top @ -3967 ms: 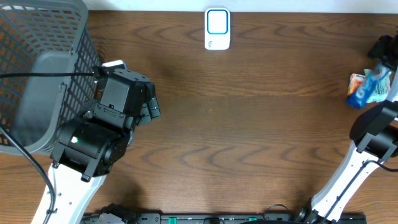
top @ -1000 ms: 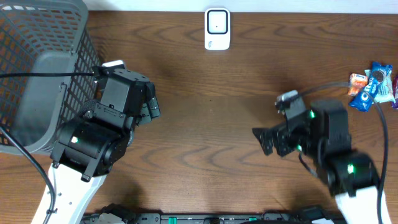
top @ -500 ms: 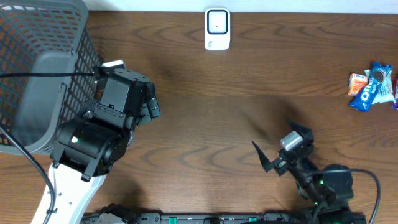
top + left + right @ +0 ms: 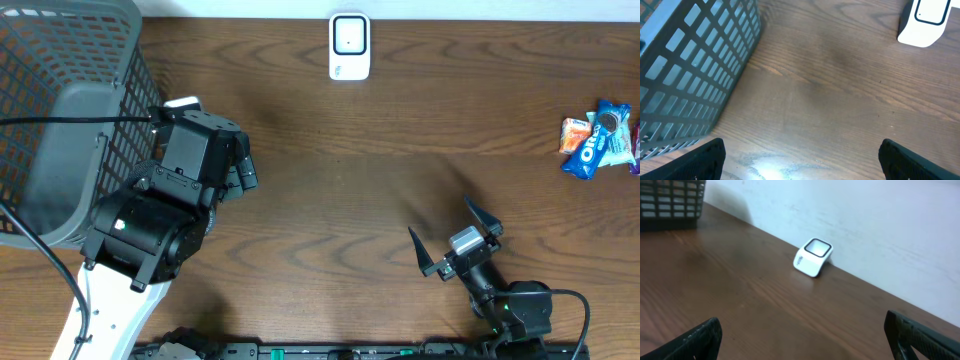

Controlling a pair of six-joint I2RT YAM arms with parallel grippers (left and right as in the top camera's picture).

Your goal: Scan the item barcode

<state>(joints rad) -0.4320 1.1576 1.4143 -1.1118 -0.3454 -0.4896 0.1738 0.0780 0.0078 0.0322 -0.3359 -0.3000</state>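
Overhead view: the wooden table carries the whole station. The grey mesh basket takes the far-left corner, probably as the bin the goods came from, so it lies outside the central working area.

The left gripper hovers just beside the basket's right wall. Its jaws are spread wide and hold nothing. This position suits receiving an item and dropping it into the basket.

The right gripper sits near the front edge, right of centre. Its jaws are also spread wide and empty. Its wrist camera faces the scanner, which suggests a ready pose.

The scanner stands at the far edge, centre, between the two arms. Its window tilts up and forward, so a barcode can be presented from either side.

The snack packets lie bunched at the far-right edge, well apart from both grippers and the scanner. None is held, as they have already been set down and the right arm is withdrawing. The right arm is the nearer one.
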